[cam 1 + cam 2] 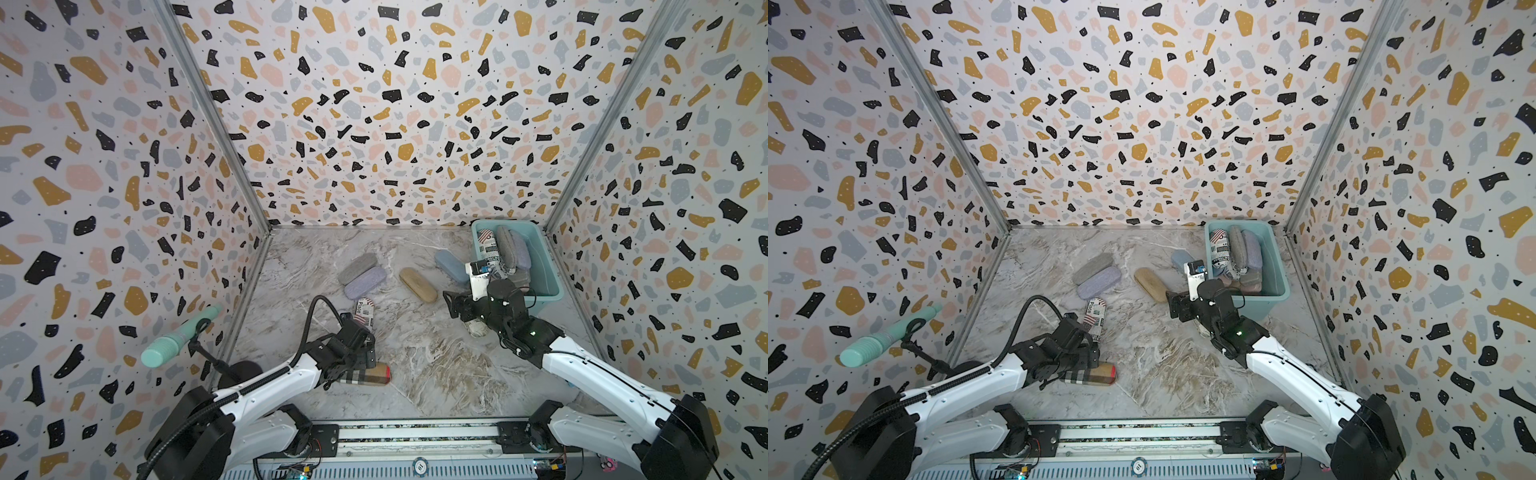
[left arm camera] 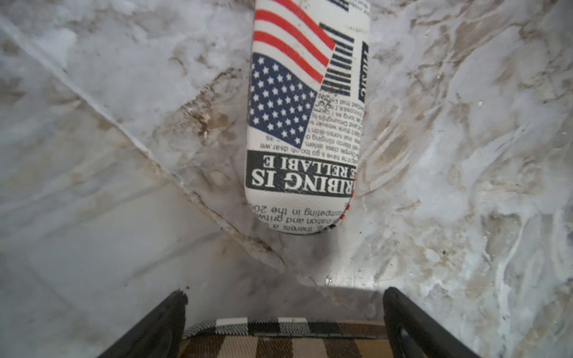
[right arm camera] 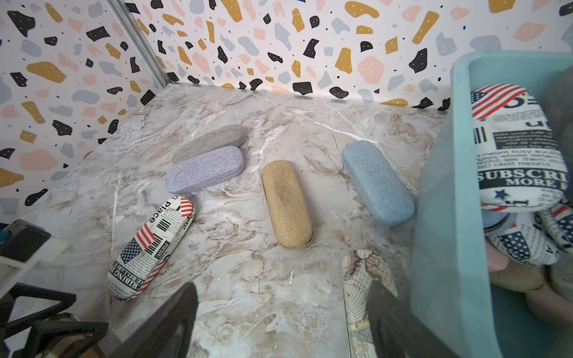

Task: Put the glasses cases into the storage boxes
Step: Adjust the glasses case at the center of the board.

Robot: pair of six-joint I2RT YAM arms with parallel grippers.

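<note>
Entry: the left gripper has its fingers spread wide. They stand over the plaid case, which lies flat on the worktop with its long side running across from finger to finger. Whether the fingers touch it cannot be told. A newspaper-print case lies just ahead of the fingertips, apart from the plaid one and pointing away from them.

The right gripper has its fingers spread with nothing pinched. It hangs over the worktop, just beside the outer side wall of the teal tub. A map-print case lies on the worktop below, between the fingers and close to the one nearer the tub. Its near end is hidden behind that finger.

Loose on the worktop, farther from the right fingers:
- The tan case lies in the middle.
- The blue case lies close beside the tub wall.
- The grey case and the lilac case lie side by side, touching.

Inside the tub, a second newspaper-print case lies on top of a pile. The further cases under it are partly hidden.
</note>
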